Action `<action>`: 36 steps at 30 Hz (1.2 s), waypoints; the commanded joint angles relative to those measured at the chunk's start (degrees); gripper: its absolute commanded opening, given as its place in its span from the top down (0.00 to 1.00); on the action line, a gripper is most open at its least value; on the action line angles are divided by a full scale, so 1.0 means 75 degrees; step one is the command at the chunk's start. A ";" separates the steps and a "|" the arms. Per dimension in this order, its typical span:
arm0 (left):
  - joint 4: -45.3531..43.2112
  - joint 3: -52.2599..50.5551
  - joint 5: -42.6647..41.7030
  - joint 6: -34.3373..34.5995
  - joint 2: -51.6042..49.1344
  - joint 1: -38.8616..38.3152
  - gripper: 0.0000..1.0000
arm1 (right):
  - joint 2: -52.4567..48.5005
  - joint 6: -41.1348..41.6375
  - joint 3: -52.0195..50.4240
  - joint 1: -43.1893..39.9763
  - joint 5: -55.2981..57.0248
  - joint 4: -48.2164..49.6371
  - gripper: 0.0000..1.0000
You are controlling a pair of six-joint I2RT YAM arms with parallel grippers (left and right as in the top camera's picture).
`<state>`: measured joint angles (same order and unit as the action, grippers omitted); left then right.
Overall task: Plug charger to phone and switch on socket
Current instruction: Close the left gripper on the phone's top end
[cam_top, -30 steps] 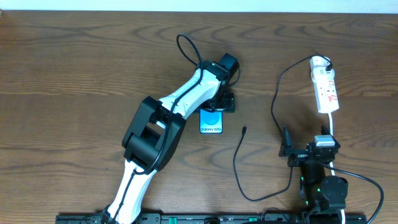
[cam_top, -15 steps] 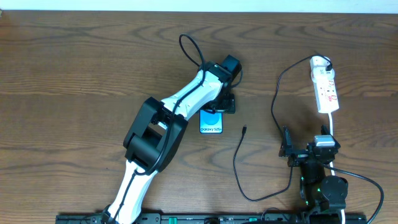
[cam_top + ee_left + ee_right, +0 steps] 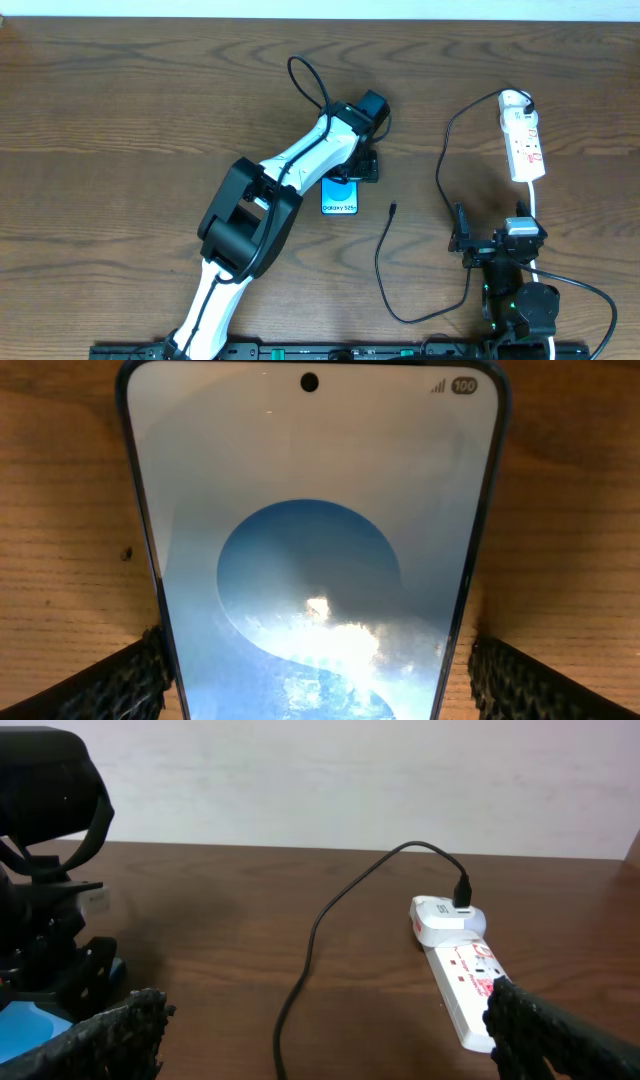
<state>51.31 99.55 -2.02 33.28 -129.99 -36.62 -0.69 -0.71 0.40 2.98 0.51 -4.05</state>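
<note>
Only the left arm has shifted since 1 s ago, its wrist nudged slightly rightward, while everything on the brown wooden table [image 3: 120, 120] lies as before. Nearest the base, the right gripper [image 3: 325, 1005] hangs above the table with its 2 black ridged pads [image 3: 120, 1035] spread wide and nothing between them. Beyond it, the thin black charger cable [image 3: 377, 260] loops across the wood, and its small free plug [image 3: 393, 208] lies just right of the slim rectangular smartphone with a blue-cyan screen [image 3: 340, 197], apart from it. The smartphone lies flat, screen up, and the left gripper [image 3: 352, 165] straddles its far end, closing but still a little wider than the smartphone, the pads just outside both long edges. Farthest right, the narrow white power strip with red markings [image 3: 524, 140] holds the cable's other plug in its far end.
</note>
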 commanded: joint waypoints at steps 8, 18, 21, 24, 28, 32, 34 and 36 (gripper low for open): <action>0.0090 -0.0376 0.0557 0.0125 -0.0402 0.0038 0.16 | 0.0041 -0.0085 -0.0012 0.0052 0.0058 -0.0032 0.01; 0.0093 -0.0370 0.0557 0.0125 -0.0399 0.0038 0.19 | 0.0041 -0.0085 -0.0012 0.0052 0.0058 -0.0032 0.01; 0.0114 -0.0356 0.0557 0.0125 -0.0396 0.0041 0.20 | 0.0041 -0.0085 -0.0012 0.0052 0.0058 -0.0032 0.01; 0.0204 -0.0268 0.0557 0.0125 -0.0396 0.0052 0.20 | 0.0041 -0.0085 -0.0012 0.0052 0.0058 -0.0032 0.01; 0.0344 -0.0096 0.0557 0.0122 -0.0396 0.0052 0.20 | 0.0041 -0.0085 -0.0012 0.0052 0.0058 -0.0032 0.01; 0.0452 0.0038 0.0554 0.0122 -0.0379 0.0052 0.20 | 0.0041 -0.0085 -0.0012 0.0052 0.0058 -0.0032 0.01; 0.0525 0.0058 0.0554 0.0122 -0.0291 0.0052 0.20 | 0.0041 -0.0085 -0.0012 0.0052 0.0058 -0.0032 0.01; 0.0554 0.0061 0.0557 0.0122 -0.0181 0.0052 0.20 | 0.0041 -0.0085 -0.0012 0.0052 0.0058 -0.0032 0.01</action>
<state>54.13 100.25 -0.99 33.71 -130.06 -36.58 -0.69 -0.71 0.40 2.98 0.49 -4.05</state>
